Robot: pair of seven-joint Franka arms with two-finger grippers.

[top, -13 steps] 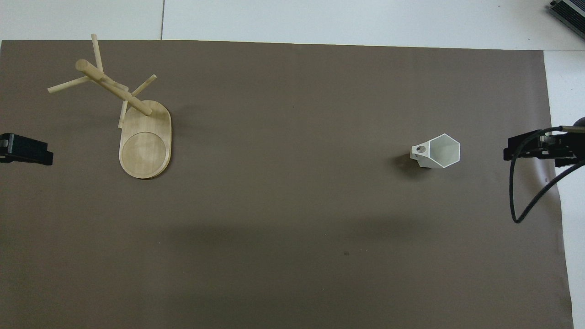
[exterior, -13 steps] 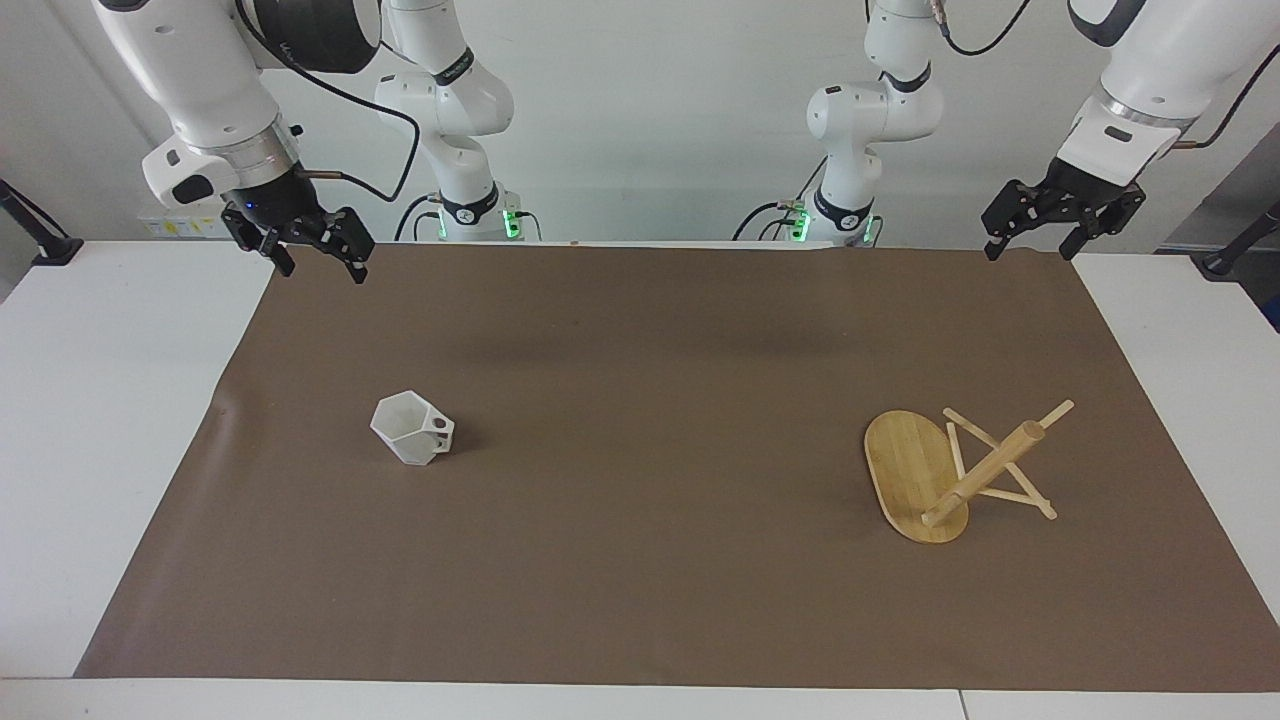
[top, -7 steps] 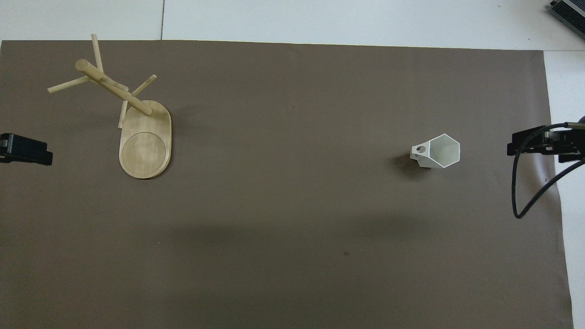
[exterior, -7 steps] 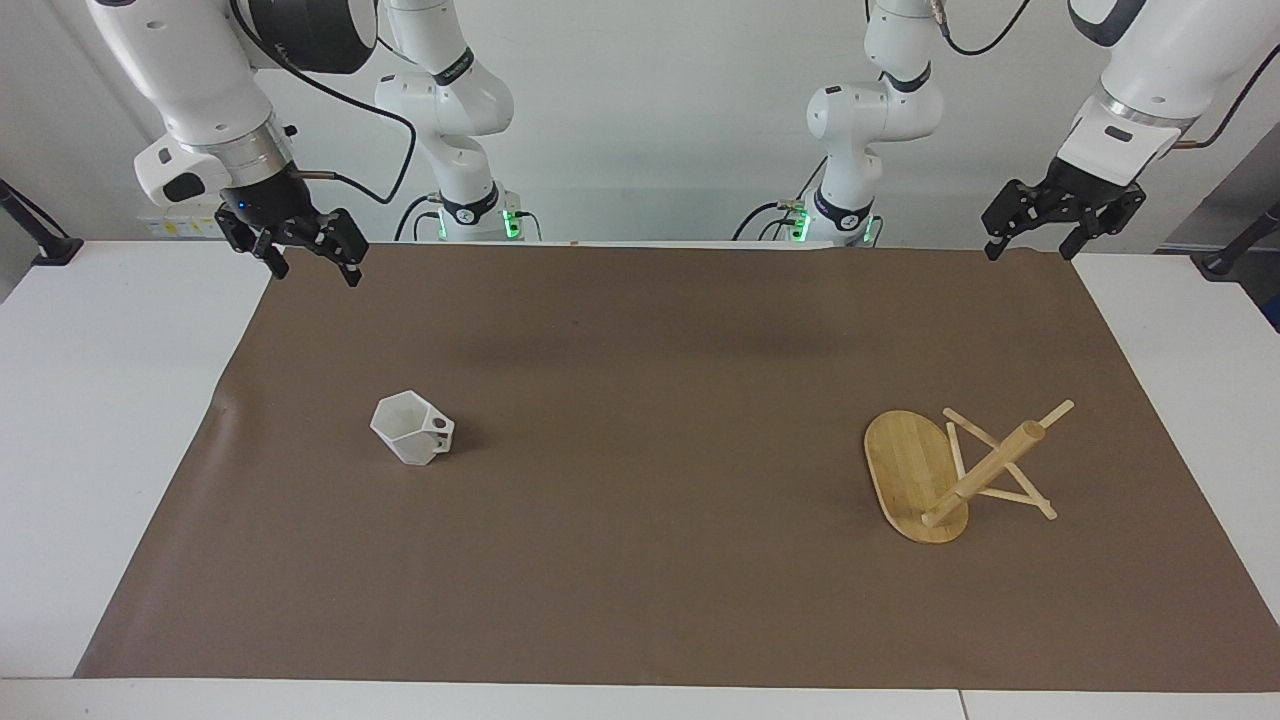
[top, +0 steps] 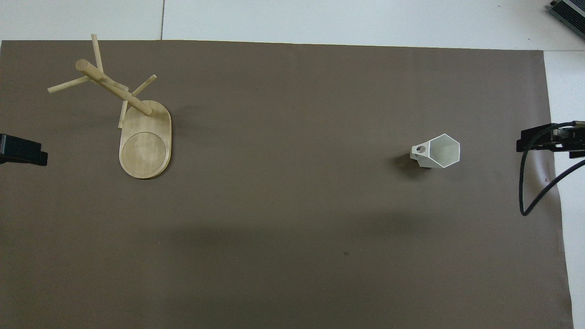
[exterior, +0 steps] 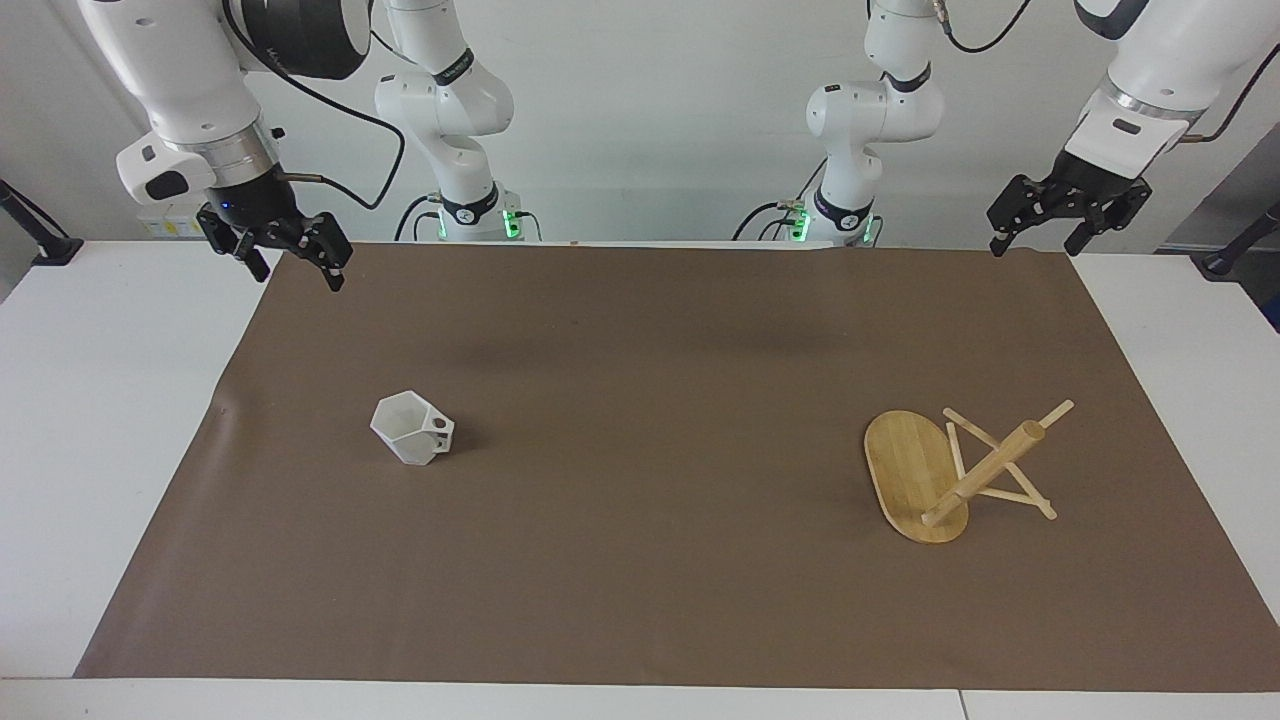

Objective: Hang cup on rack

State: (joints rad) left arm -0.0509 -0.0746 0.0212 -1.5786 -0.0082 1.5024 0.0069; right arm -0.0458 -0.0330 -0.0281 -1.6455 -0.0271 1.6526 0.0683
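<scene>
The white faceted cup (exterior: 412, 428) stands upright on the brown mat toward the right arm's end, with its pierced handle pointing toward the table's middle; it also shows in the overhead view (top: 436, 151). The bamboo rack (exterior: 915, 478) stands on its oval base toward the left arm's end, with its post and crossing pegs at the end farther from the robots; the overhead view shows it too (top: 145, 141). My right gripper (exterior: 297, 275) is open and empty, up in the air over the mat's corner, well apart from the cup. My left gripper (exterior: 1033, 248) is open and empty over the mat's other near corner.
The brown mat (exterior: 640, 560) covers most of the white table (exterior: 100, 420). A black cable (top: 530, 192) hangs from the right arm over the mat's edge.
My right gripper has drawn away from the cup toward its own end of the table. My left gripper has barely moved. The cup and rack have not moved.
</scene>
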